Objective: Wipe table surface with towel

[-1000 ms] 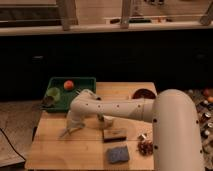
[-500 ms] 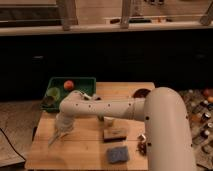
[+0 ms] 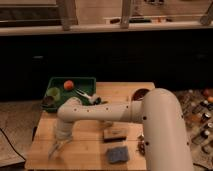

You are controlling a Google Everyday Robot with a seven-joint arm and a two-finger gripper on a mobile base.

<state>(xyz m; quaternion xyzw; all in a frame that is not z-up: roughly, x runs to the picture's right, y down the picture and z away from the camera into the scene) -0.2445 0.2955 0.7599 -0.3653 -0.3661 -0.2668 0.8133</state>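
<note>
Gripping no towel, the clenched tool (image 3: 58, 144) is low over the worktop's (image 3: 86, 150) front-left corner.

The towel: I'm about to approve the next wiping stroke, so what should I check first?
1. Gripper low over the table surface, at its front-left: ok.
2. Fingers shut on the towel: not ok, no towel is between them.
3. Towel lying flat against the wood: cannot tell.
4. Path to the right free: not ok, the brush and the sponge lie there.
5. Green tray at the back-left, away from the gripper: ok.
</note>
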